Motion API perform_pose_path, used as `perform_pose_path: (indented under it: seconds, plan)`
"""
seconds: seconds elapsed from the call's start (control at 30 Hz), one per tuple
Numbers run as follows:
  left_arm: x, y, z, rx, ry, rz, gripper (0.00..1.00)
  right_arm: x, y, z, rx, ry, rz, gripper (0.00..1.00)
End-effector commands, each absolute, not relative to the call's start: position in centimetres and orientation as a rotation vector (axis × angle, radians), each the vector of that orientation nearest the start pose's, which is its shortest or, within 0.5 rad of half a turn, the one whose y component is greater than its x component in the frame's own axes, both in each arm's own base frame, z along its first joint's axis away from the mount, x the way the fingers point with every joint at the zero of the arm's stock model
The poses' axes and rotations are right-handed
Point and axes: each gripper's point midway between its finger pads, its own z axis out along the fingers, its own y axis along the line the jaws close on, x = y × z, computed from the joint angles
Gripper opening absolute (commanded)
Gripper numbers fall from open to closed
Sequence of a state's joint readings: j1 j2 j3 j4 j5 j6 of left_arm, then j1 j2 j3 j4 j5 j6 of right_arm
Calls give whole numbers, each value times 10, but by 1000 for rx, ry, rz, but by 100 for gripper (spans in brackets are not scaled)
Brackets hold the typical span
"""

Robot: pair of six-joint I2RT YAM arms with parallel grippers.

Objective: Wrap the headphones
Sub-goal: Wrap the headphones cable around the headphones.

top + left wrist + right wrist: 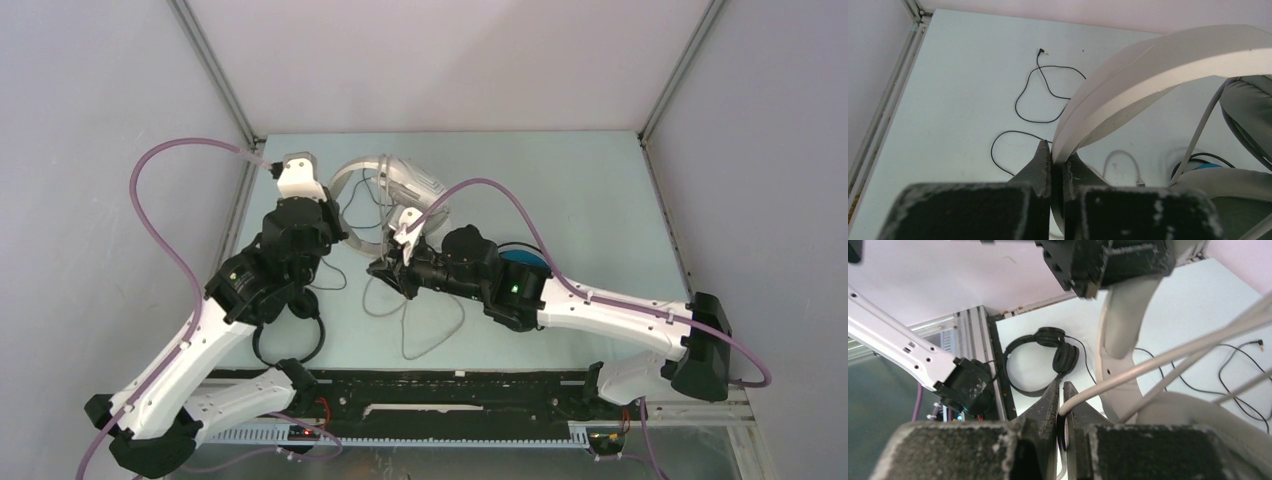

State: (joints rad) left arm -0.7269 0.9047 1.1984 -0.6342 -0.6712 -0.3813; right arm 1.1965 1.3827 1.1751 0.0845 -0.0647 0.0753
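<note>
left tool (1057, 152) on headband (1158, 60), right tool (1062, 387) on cable (1148, 365)

Bright, even, diffuse light all round; tabletop (600, 200) reads pale blue-green, walls (80, 120) flat grey-lilac. Shadows faint and soft-edged. Top view sharp throughout, rails (221, 80) straight right to the frame edges. Left wrist view: left claw (1057, 160) at bottom edge dark, grainy, out of focus; white-grey headphones (1158, 60) band close to lens, nearly washed out and a bit soft; thin black cable (1046, 82) on tabletop crisp. Right wrist view: right claw (1062, 390) blurred, grey cable (1168, 356) near lens soft, small black headphones (1066, 357) further back fairly sharp, lower left corner dim and murky
</note>
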Motion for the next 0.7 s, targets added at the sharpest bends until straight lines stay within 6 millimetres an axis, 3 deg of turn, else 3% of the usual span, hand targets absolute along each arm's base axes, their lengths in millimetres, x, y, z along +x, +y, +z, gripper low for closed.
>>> perform_pose_path:
  seconds: [0.0,0.2,0.53,0.67]
  plan:
    - [262,-114,409,-296,1652,-411,0,151,432,314,-999,1444,969,14]
    - [258,-114,423,-312,1637,-463,0,145,428,308,-1006,1414,942,18]
    - [248,-110,445,-331,1599,-527,0,151,419,298,-940,1363,890,20]
    - [244,-111,452,-328,1587,-559,0,147,420,288,-947,1300,910,26]
